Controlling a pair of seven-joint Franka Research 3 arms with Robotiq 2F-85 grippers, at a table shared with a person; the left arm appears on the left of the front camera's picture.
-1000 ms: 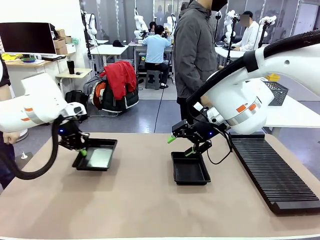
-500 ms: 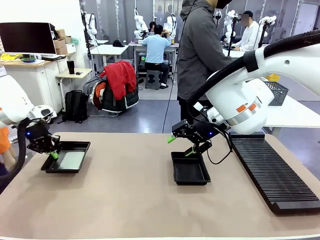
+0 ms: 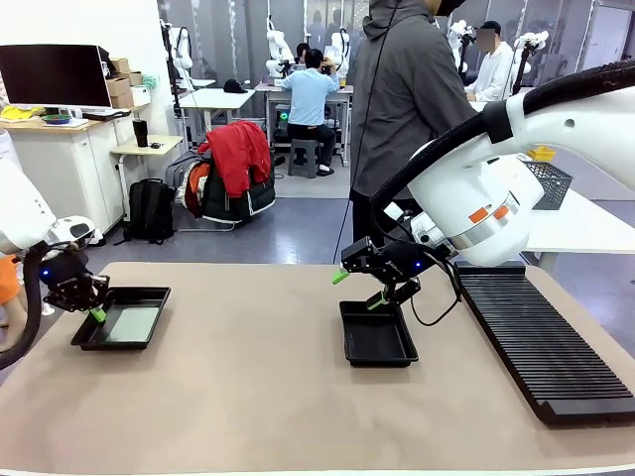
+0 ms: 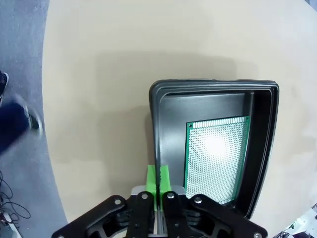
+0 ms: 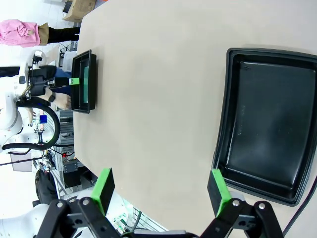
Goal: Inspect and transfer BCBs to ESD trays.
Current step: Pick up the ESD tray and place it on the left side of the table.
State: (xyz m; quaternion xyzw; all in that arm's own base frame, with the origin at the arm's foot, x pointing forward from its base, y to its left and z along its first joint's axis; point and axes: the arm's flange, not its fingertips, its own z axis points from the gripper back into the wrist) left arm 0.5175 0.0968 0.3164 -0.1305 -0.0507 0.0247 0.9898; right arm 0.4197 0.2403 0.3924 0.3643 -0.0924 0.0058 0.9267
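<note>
At the table's far left lies an ESD tray [image 3: 139,291] with a pale green BCB [image 3: 127,322] flat on its floor. My left gripper [image 3: 95,313] is shut on that tray's left rim. In the left wrist view the green pads [image 4: 158,174] pinch the rim of the ESD tray [image 4: 171,129], and the perforated BCB [image 4: 216,148] lies in the tray's right half. A second ESD tray [image 3: 377,337] sits near the middle with nothing in it. Just above its far edge hangs my right gripper [image 3: 359,288], open. The right wrist view shows its spread fingers [image 5: 105,183] over the bare table, left of the ESD tray [image 5: 267,124].
A long black ribbed rack [image 3: 541,337] runs along the table's right side. A person in a grey jacket [image 3: 402,99] stands at the far edge behind the middle tray. Bare tabletop lies between the two trays and along the front.
My left gripper has drawn the tray with the BCB leftward across the table to the far left edge. The right arm has kept still. The person has shifted slightly right.
</note>
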